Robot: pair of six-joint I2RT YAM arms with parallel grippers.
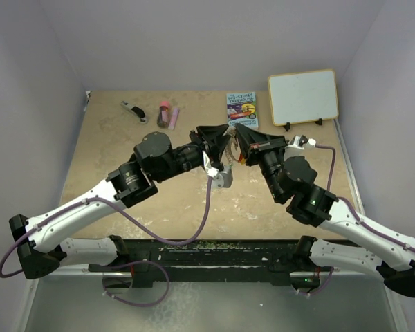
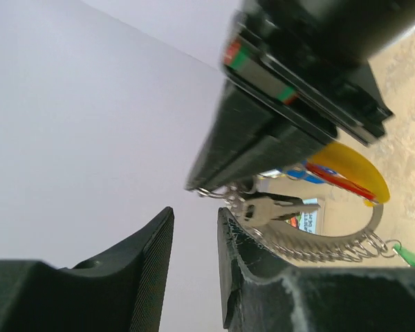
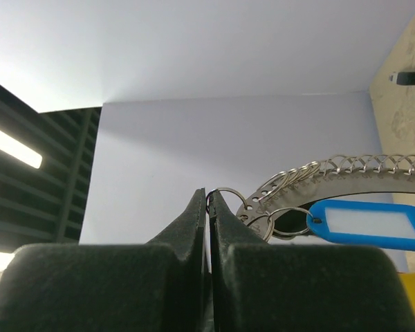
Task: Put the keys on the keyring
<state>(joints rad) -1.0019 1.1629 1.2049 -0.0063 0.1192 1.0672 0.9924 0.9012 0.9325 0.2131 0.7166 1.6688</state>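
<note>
Silvery beading rims the keyring [image 3: 346, 169], which sits between the tips of the two arms over the middle of the counter [image 1: 124, 200], toward its far half. The right jaws are pressed together on a small wire ring [image 3: 225, 194] that links to that beaded rim. A blue tag [image 3: 366, 225] hangs just right of the pinch. The left jaws stand narrowly apart with nothing between them. The ring's rim runs just past their right finger [image 2: 252, 277]. From the left wrist view a yellow tag [image 2: 353, 169] shows under the right arm's black body. A small bunch of keys [image 2: 273, 207] lies against the rim, and a green tag [image 2: 411, 256] sits at its right end. At the far edge lie a black-and-silver tool [image 1: 133, 111] to the left, a book [image 1: 241, 108] and a whiteboard [image 1: 303, 95].
</note>
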